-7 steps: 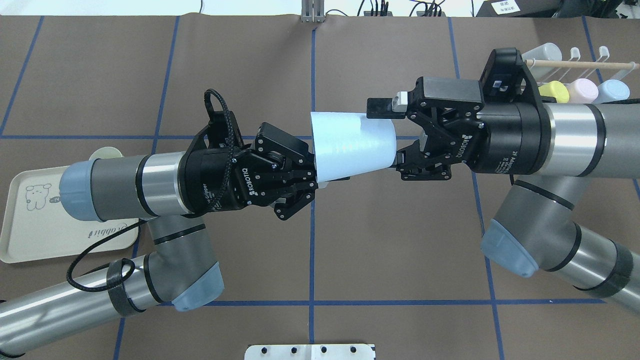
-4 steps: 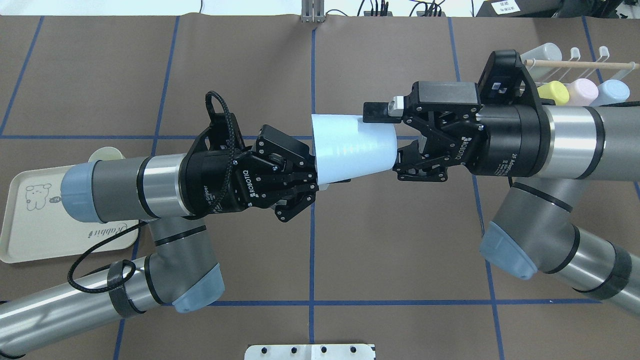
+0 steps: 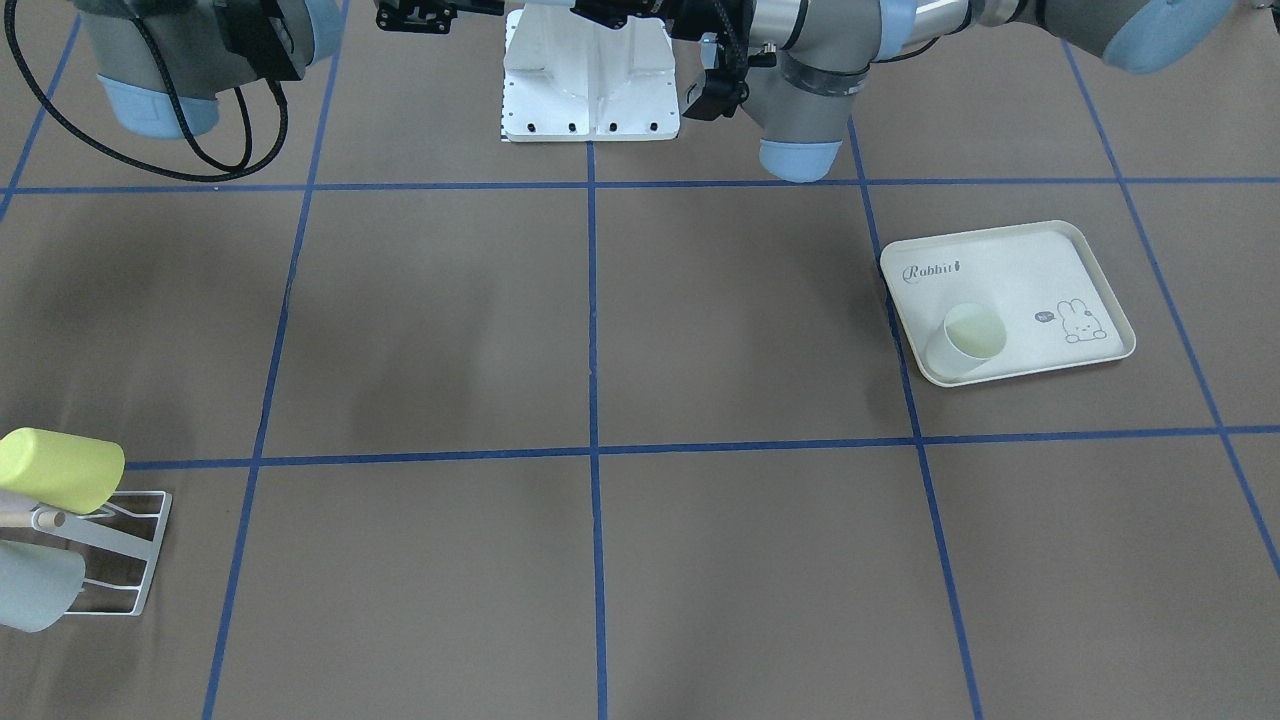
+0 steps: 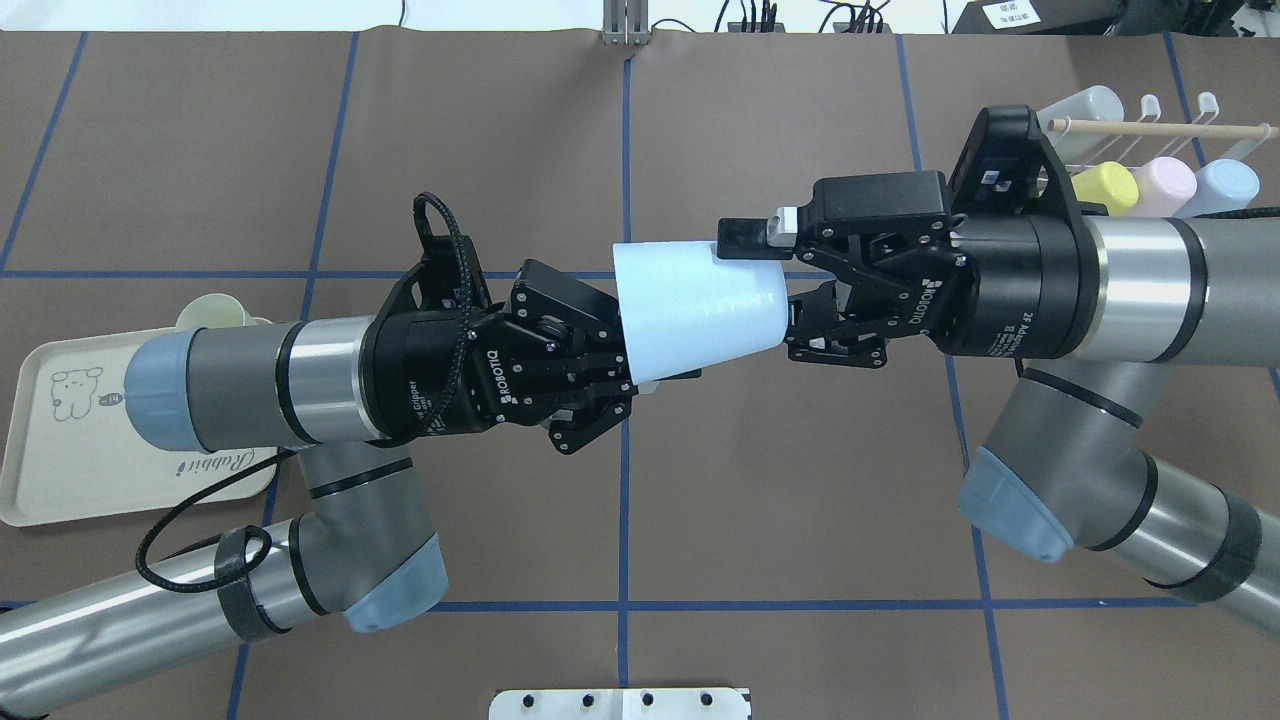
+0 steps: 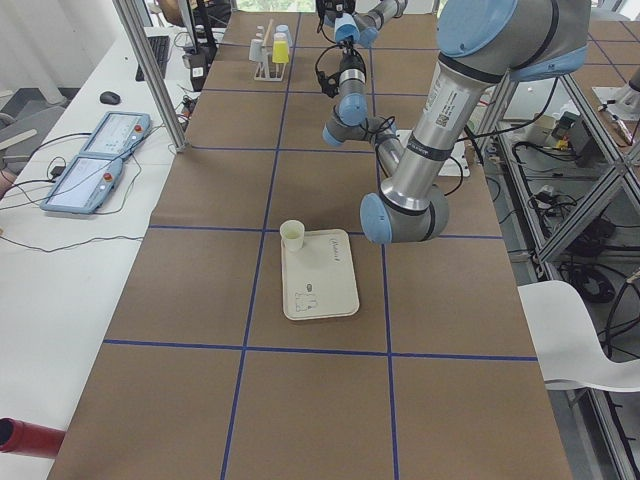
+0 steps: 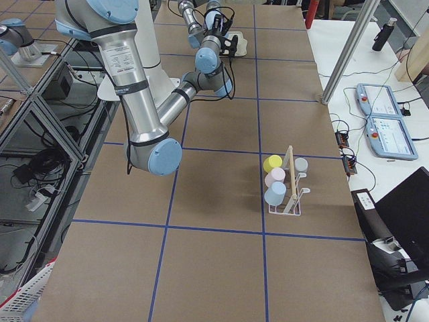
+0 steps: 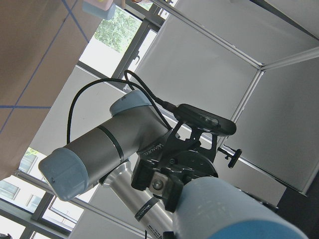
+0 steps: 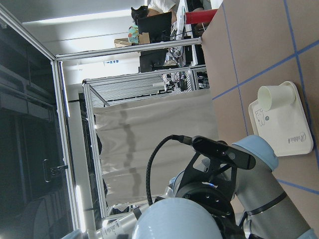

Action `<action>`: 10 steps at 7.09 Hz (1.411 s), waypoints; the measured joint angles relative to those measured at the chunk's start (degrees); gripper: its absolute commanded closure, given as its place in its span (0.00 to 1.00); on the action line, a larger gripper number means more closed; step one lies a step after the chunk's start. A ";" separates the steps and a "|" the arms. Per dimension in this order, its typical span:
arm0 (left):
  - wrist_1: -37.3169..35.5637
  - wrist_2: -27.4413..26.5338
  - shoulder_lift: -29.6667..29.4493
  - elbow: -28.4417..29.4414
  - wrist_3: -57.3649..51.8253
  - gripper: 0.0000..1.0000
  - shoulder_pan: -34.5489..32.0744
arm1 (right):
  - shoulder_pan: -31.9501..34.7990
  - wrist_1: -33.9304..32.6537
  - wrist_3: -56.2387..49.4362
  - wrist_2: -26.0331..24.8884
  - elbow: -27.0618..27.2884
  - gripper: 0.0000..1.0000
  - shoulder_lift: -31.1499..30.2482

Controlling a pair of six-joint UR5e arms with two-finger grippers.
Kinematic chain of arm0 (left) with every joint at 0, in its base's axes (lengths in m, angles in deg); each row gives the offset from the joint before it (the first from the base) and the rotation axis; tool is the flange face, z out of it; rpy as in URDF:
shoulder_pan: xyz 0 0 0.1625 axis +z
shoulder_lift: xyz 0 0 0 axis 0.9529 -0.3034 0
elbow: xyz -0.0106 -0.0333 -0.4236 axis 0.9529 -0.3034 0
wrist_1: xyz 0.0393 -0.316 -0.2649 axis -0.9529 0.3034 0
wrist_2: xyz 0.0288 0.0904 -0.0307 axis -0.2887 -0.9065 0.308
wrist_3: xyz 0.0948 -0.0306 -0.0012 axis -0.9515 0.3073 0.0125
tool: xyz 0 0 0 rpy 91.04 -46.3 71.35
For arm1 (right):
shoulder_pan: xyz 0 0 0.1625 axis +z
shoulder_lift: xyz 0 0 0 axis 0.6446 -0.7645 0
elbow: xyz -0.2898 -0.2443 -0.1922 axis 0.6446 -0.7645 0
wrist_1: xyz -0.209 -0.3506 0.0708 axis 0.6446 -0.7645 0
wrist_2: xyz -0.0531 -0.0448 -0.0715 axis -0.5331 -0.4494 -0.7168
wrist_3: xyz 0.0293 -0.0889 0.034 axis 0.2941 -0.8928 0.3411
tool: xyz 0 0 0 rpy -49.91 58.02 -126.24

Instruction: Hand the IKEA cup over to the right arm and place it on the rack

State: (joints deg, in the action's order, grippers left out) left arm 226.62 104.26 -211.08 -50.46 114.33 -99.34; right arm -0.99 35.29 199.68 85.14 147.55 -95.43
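Overhead exterior: my left hand grips the cup by its rim, my right hand squeezes its bottom, to pass it

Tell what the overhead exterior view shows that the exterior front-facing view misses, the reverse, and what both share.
Overhead only: the pale blue cup held between the left claw and right claw, plus a pink cup and another blue cup on the rack. Front-facing only: the rack's wire base and the whole tray. Both: the tray, its cream cup, the yellow cup on the rack.
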 measured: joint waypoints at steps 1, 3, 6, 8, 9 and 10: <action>-0.06 -0.15 0.00 -0.07 -0.02 0.00 0.02 | -0.02 0.01 0.15 -0.01 0.02 0.63 0.00; -0.29 -0.96 -0.05 -0.26 0.12 0.00 0.02 | -0.09 0.01 0.24 -0.07 0.03 0.67 -0.02; -0.45 -1.30 0.12 -0.59 0.04 0.00 -0.50 | -0.12 0.00 0.26 -0.26 0.06 0.70 0.00; -0.67 -2.11 0.77 -0.44 -0.19 0.00 -2.23 | -0.10 -0.06 0.26 -0.85 0.00 0.71 -0.17; -0.76 -2.35 1.93 -0.28 -0.26 0.00 -3.49 | -0.01 -0.07 0.28 -1.28 -0.04 0.71 -0.35; -0.85 -2.37 3.52 -0.18 -0.60 0.00 -4.97 | 0.10 -0.07 0.34 -2.14 -0.04 0.71 -0.51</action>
State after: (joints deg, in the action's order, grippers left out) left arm 225.76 101.89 -207.56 -50.64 113.73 -104.31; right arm -0.89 35.22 200.02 83.01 147.51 -95.94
